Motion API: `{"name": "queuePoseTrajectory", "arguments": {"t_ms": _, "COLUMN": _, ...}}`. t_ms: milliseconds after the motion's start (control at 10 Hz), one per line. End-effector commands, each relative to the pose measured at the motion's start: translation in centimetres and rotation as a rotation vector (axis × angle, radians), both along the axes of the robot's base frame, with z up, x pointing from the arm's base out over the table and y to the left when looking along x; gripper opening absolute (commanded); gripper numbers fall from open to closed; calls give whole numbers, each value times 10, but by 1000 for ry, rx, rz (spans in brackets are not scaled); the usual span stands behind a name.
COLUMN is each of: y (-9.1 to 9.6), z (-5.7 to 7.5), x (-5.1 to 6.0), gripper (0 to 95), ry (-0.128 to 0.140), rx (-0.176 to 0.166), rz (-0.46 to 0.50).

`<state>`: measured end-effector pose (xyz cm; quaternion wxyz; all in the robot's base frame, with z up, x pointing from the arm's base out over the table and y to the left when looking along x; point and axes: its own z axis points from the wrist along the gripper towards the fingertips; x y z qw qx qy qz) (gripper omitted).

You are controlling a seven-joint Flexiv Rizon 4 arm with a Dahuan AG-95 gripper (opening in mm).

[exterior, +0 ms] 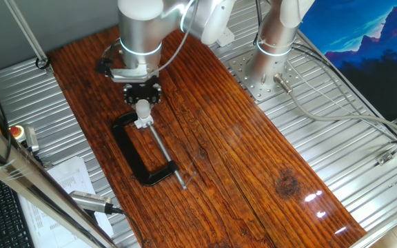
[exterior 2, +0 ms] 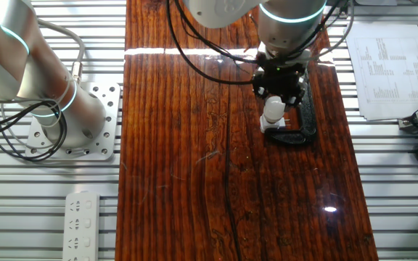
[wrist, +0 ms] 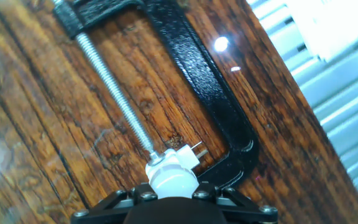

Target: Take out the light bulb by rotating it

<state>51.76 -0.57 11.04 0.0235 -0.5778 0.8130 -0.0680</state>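
The light bulb [wrist: 173,182] is small, white and rounded. It stands in a white socket block [wrist: 180,159] that the black C-clamp [wrist: 211,87] holds against the end of its steel screw [wrist: 113,93]. My gripper [wrist: 174,194] comes down from above and is shut on the light bulb's top, with the jaws tight on both sides. In one fixed view the light bulb [exterior: 143,110] pokes out under the gripper [exterior: 143,102], right above the socket block [exterior: 142,124]. The other fixed view shows the same light bulb [exterior 2: 273,110] below the gripper [exterior 2: 275,100].
The C-clamp [exterior: 138,155] lies flat on the brown wooden board [exterior: 240,158]. My own arm's base [exterior: 271,55] stands on the metal table behind. Papers [exterior 2: 387,69] and a power strip [exterior 2: 82,225] lie off the board.
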Motion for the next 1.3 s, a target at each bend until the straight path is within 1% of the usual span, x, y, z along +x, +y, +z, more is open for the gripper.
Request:
{"name": "queuePoseTrajectory", "arguments": {"t_ms": 100, "y": 0, "z": 0, "x": 1, "gripper": 0, "ry": -16, "rx": -4, "rz": 66}}
{"name": "queuePoseTrajectory", "arguments": {"t_ms": 200, "y": 0, "z": 0, "x": 1, "gripper": 0, "ry": -39, "rx": -12, "rz": 108}}
{"name": "queuePoseTrajectory", "arguments": {"t_ms": 400, "y": -2, "z": 2, "x": 1, "gripper": 0, "ry": -39, "rx": -16, "rz": 155}}
{"name": "queuePoseTrajectory", "arguments": {"t_ms": 600, "y": -3, "z": 2, "x": 1, "gripper": 0, "ry": -54, "rx": -16, "rz": 186}}
{"name": "queuePoseTrajectory", "arguments": {"t_ms": 800, "y": -3, "z": 2, "x": 1, "gripper": 0, "ry": -58, "rx": -12, "rz": 211}}
{"name": "queuePoseTrajectory", "arguments": {"t_ms": 1000, "y": -3, "z": 2, "x": 1, "gripper": 0, "ry": -53, "rx": -13, "rz": 288}}
{"name": "queuePoseTrajectory", "arguments": {"t_ms": 1200, "y": -3, "z": 2, "x": 1, "gripper": 0, "ry": -49, "rx": -19, "rz": 352}}
{"name": "queuePoseTrajectory", "arguments": {"t_ms": 1300, "y": -3, "z": 2, "x": 1, "gripper": 0, "ry": -47, "rx": -26, "rz": 399}}
